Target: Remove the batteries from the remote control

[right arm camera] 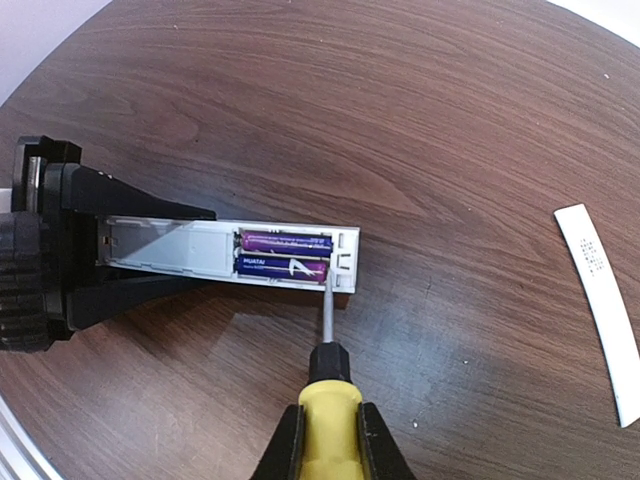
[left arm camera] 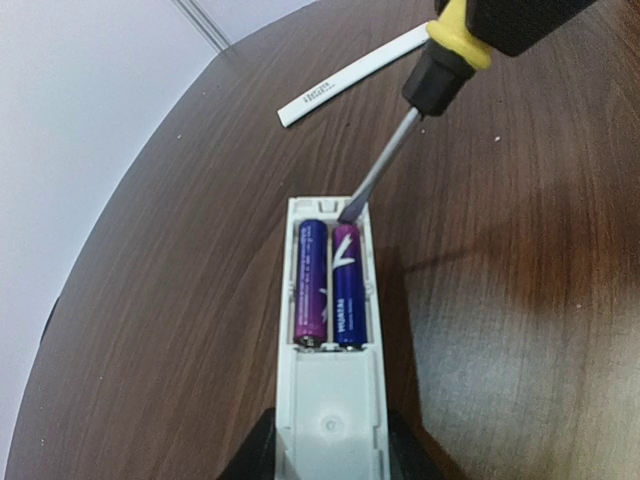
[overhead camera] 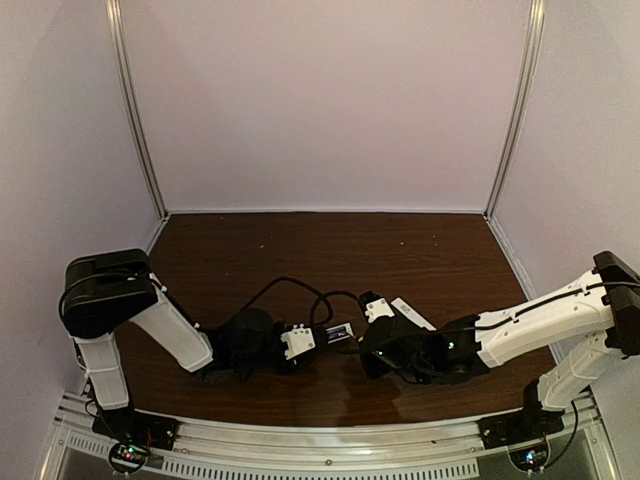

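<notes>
White plastic remote control: clamped across its long sides by my left gripper. The jaws were drawn in partway, to the width of the body. Its closed end sat between my fingers, and the open battery bay projected straight ahead of them, face up. Whether it rested on the table or hung just above it, I could not tell.

Purple-blue batteries, two, white lettering: both lay side by side in the bay, just ahead of my left jaws. Neither looked lifted.

Yellow-handled screwdriver: held by the handle in my right gripper, jaws nearly shut around it. The black collar and steel shaft ran forward out of the jaws. The tip sat at the bay's outer end, against the end of the battery nearer my right jaws.

Battery cover, thin white strip: off the remote, flat on the table, well apart to the right of my right jaws and touching nothing.

Brown wood-grain table: beneath all items.

Progress, as judged: cover removal was done and the prying tool was placed. Levering looked barely begun. Both batteries remained to be pried up and taken clear of the bay, and none was out.
</notes>
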Motion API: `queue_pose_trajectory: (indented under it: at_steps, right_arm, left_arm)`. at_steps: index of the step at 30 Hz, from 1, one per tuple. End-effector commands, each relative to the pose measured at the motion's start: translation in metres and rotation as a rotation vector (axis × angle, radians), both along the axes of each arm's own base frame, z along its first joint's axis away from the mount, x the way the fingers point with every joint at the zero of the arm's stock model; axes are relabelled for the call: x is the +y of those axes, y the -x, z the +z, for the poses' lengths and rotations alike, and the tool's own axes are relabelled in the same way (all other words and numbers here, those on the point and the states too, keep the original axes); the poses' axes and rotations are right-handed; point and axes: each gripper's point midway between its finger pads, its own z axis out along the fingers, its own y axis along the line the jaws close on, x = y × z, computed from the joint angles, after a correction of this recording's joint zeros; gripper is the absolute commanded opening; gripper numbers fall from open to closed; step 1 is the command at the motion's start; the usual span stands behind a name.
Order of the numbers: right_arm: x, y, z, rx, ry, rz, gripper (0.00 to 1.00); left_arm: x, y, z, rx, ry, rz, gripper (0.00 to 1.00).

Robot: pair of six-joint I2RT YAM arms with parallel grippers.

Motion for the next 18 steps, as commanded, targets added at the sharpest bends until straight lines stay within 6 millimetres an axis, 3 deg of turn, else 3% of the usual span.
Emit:
queue_pose_trajectory:
  at_steps: [1, 18]
  right_arm:
    - [0.0067, -0.0016, 0.0055, -0.013, -0.003, 0.01, 0.0]
    - [0.0101, -0.0023, 0.002, -0.014, -0.007, 0.026, 0.0]
  left_arm:
    - [-0.0087, -0.002, 0.0174, -0.032, 0.057, -0.014, 0.0]
    - [-0.0091, -0.0008, 0.0172, -0.031, 0.058, -0.021, 0.0]
